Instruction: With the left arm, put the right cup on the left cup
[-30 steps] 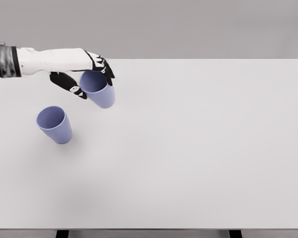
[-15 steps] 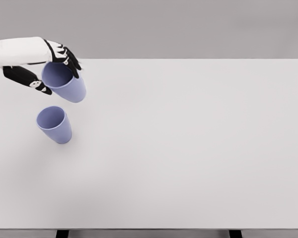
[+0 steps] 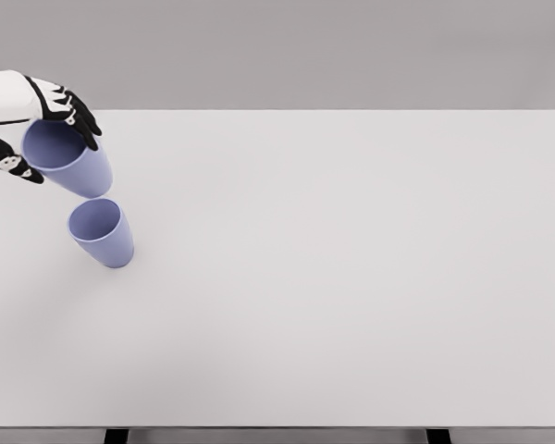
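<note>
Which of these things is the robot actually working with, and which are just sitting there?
Part of the job:
- left hand, gripping a cup
- held cup, lifted and tilted
- standing cup, upright on the table, waiting to receive the other

Just there:
- table, only the surface under it all; nothing else lies on it

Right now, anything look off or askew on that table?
Nothing damaged or spilled. The left hand holds one purple cup tilted in the air at the far left, above and behind the standing cup on the table; the two appear apart.
</note>
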